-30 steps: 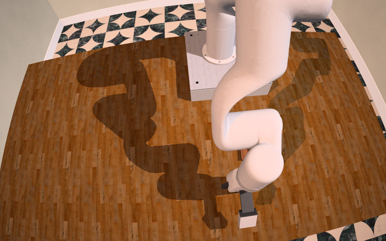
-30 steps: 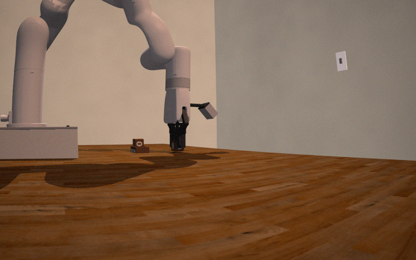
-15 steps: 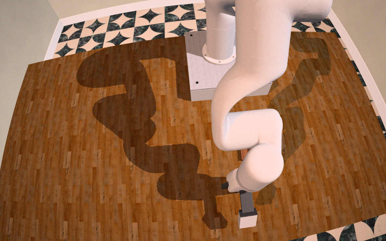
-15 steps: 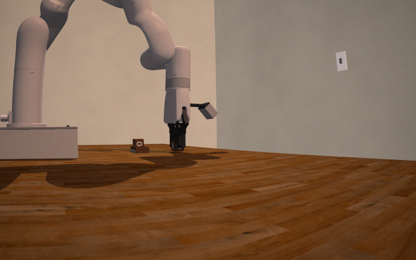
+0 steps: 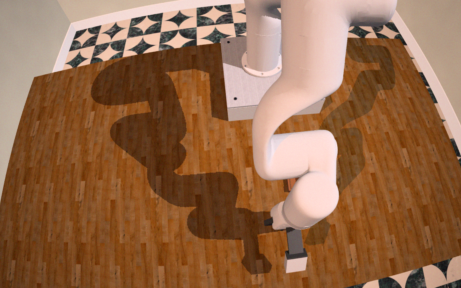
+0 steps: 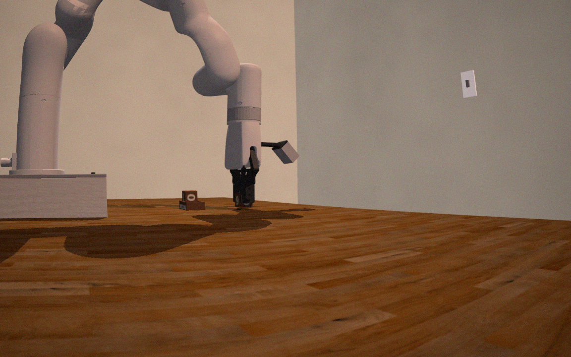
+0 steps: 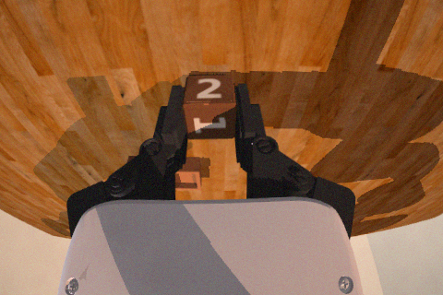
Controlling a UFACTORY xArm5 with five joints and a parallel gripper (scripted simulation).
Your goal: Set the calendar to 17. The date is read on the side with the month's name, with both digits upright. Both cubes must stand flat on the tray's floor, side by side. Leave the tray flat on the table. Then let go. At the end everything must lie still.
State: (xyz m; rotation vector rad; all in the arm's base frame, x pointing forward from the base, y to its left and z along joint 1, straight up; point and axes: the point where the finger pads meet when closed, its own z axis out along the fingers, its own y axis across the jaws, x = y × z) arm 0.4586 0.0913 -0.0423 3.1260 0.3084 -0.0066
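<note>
My gripper (image 6: 243,199) (image 7: 210,101) points down at the table, shut on a brown cube (image 6: 243,205) (image 7: 209,120). In the wrist view, this cube shows a white 2, upright in the picture, and a 1 lying on its side on the face nearer the palm. Its underside is at or just above the table; the gap is too small to tell. The brown tray (image 6: 196,206) (image 5: 291,184) (image 7: 198,179) stands flat nearer the base. The second cube (image 6: 189,196) stands in it, showing a 0 to the exterior view. The month's name is unreadable.
The robot's base block (image 5: 235,103) (image 6: 34,197) stands behind the tray. The arm hides much of the tray from the top view. The wrist camera housing (image 5: 295,263) (image 6: 285,151) sticks out from the gripper on the side away from the base.
</note>
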